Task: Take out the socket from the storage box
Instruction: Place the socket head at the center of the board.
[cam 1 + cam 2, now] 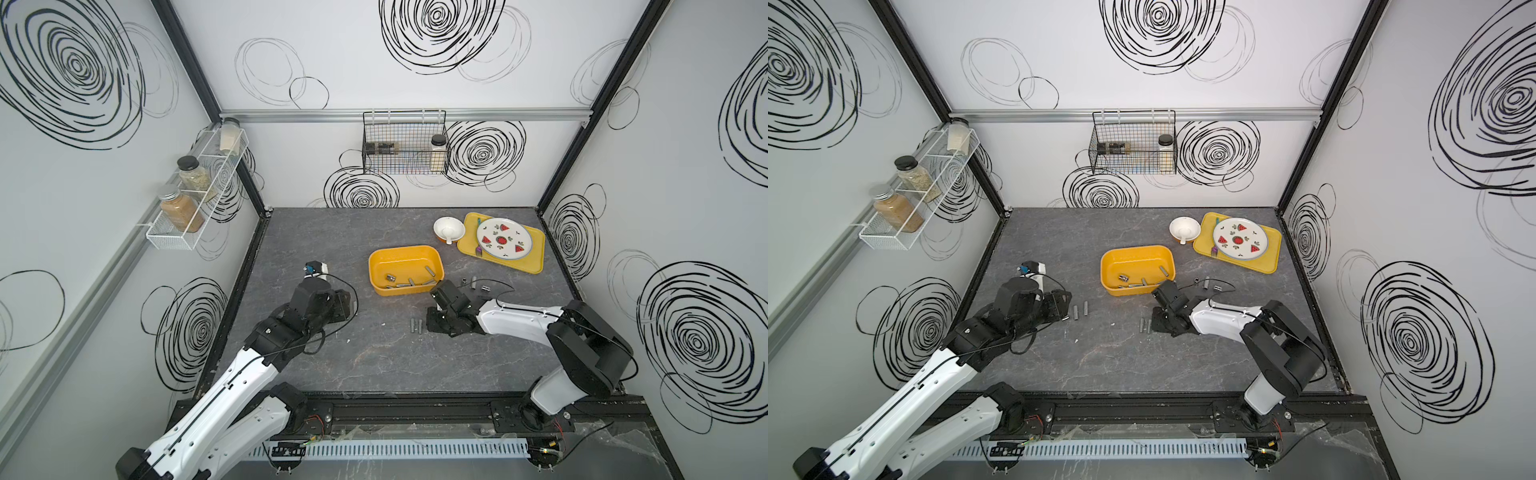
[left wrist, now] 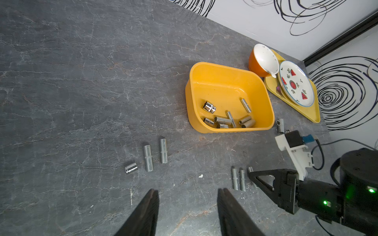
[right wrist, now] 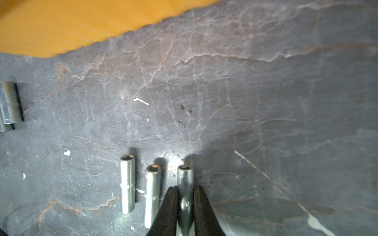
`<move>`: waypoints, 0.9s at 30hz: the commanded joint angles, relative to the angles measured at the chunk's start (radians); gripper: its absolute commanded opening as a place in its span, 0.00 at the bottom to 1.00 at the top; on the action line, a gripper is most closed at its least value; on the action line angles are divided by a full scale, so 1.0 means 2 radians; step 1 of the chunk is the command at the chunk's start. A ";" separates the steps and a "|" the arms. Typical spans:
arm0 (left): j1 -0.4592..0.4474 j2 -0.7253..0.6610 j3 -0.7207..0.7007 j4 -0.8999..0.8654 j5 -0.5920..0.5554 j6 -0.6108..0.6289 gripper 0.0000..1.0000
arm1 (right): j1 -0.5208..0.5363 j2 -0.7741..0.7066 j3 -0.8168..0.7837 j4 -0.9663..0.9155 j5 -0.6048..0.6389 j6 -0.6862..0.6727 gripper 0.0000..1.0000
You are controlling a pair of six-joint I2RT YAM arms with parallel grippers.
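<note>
The right gripper [image 3: 185, 189] flanks a socket [image 3: 185, 176] lying on the table [image 3: 266, 102] near the storage box [image 2: 221, 85], apparently pinching it. The left gripper [image 2: 187, 193] hangs spread and empty; other sockets [image 2: 222, 119] lie inside.

sockets [image 2: 222, 119] in storage box [image 2: 221, 90]

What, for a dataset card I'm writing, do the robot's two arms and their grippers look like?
Both the left arm and right arm have white shell links between matte black joints, with thin black cables running along them. The left gripper and right gripper are black, tapering wedges. A white camera bracket with a blue connector sits at the right wrist, near small green lights.
</note>
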 commanded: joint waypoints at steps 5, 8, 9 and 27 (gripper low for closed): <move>-0.001 0.001 -0.003 0.016 0.004 0.001 0.54 | 0.002 0.014 0.006 -0.005 0.005 0.000 0.24; -0.001 0.003 -0.003 0.015 0.004 0.001 0.54 | 0.002 0.014 0.005 -0.003 0.007 -0.001 0.24; -0.001 0.003 -0.003 0.015 0.004 0.001 0.54 | 0.002 0.015 0.004 -0.002 0.006 -0.001 0.24; -0.001 0.023 0.003 0.014 -0.003 -0.001 0.54 | 0.002 -0.034 0.046 -0.040 0.034 -0.055 0.33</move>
